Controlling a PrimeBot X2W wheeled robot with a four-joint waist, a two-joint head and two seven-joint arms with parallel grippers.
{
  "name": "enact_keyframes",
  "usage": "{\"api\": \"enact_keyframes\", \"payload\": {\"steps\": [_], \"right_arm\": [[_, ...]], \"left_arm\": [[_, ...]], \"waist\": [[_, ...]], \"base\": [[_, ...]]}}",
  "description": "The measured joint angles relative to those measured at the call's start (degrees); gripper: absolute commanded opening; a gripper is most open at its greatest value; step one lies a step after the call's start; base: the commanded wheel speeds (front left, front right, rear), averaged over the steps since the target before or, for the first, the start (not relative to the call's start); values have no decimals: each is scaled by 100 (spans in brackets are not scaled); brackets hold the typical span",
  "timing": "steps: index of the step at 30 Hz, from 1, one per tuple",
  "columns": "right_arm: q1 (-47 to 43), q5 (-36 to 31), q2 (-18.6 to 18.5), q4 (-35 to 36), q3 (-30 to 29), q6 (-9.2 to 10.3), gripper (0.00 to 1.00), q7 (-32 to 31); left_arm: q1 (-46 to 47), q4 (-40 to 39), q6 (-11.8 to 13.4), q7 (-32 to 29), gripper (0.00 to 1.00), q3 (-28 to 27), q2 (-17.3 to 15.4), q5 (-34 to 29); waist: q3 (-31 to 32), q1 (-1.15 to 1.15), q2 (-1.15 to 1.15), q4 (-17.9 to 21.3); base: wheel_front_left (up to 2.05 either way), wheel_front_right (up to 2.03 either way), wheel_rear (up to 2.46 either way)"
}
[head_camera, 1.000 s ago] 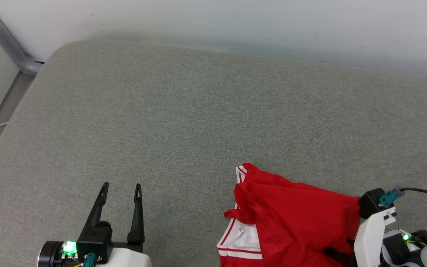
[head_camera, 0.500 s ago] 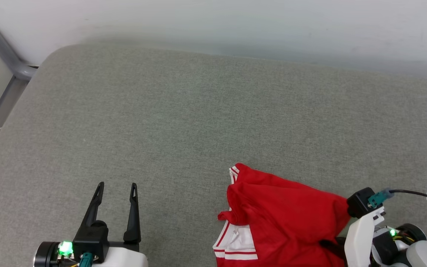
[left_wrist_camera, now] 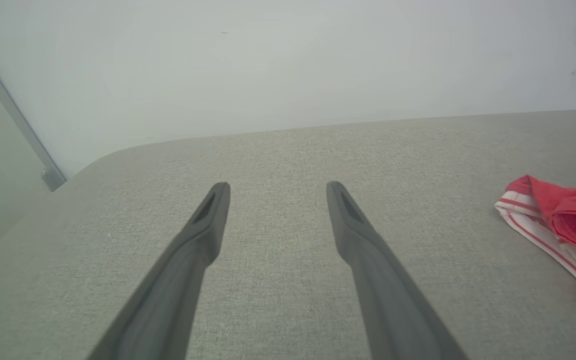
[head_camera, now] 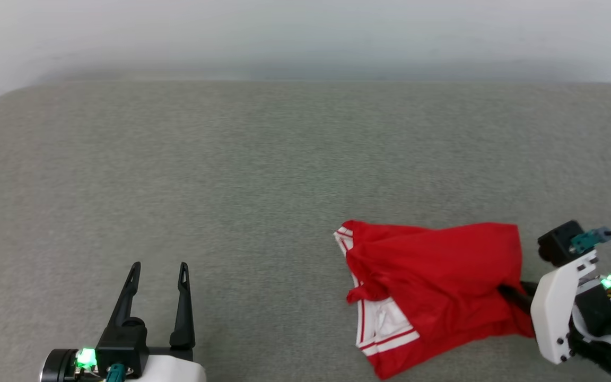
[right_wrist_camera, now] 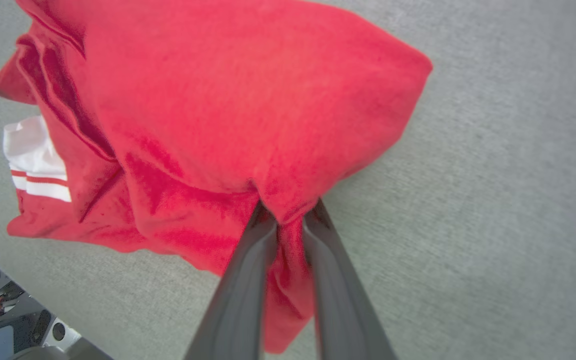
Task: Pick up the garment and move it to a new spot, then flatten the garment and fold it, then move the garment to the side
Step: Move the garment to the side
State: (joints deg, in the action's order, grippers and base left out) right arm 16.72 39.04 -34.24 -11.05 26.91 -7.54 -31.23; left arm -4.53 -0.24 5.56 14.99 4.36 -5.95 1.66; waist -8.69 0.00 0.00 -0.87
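Note:
The garment [head_camera: 433, 281] is a crumpled red shirt with a white, red-striped sleeve, lying bunched at the lower right of the grey cushion in the head view. My right gripper [head_camera: 504, 291] is shut on its right side; in the right wrist view the two dark fingers [right_wrist_camera: 248, 260] pinch a fold of the red garment [right_wrist_camera: 238, 110] between them [right_wrist_camera: 288, 212]. My left gripper [head_camera: 159, 268] stands open at the lower left, well apart from the cloth. In the left wrist view its fingers [left_wrist_camera: 273, 187] hold nothing, and the garment's striped edge [left_wrist_camera: 553, 220] shows at the far right.
The grey cushioned surface [head_camera: 231, 170] stretches wide to the left and back, ending at a pale wall [head_camera: 305, 32]. In the left wrist view a grey metal rail [left_wrist_camera: 13, 120] runs down the wall beside the cushion's rounded corner.
The right gripper has shut on the garment and drawn its right side up and rightward. The head camera has swung, so the rail has left its view. The left gripper stays open.

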Motion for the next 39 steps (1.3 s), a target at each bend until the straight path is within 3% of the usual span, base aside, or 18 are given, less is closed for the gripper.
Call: {"api": "enact_keyframes", "payload": {"steps": [7, 14, 22, 39], "right_arm": [[218, -48, -282, -105, -210, 1, 0, 248], [325, -51, -325, -241, -427, 1, 0, 460], [836, -235, -434, -592, -880, 0, 0, 610], [2165, -906, -1185, -2273, -2516, 0, 0, 705]], "left_arm": [[46, -40, -1, 0, 100, -60, -52, -23], [160, -67, -1, -1, 100, -96, -90, -40], [352, -226, -45, 0, 100, -99, -174, -66], [1020, -742, 4, 0, 100, -286, -417, -121]], "waist": [[-132, 0, 0, 650], [-316, 0, 0, 1082], [-687, 0, 0, 1061], [-2161, 0, 0, 783]], "base": [[0, 0, 0], [0, 0, 0], [0, 0, 0], [0, 0, 0]]}}
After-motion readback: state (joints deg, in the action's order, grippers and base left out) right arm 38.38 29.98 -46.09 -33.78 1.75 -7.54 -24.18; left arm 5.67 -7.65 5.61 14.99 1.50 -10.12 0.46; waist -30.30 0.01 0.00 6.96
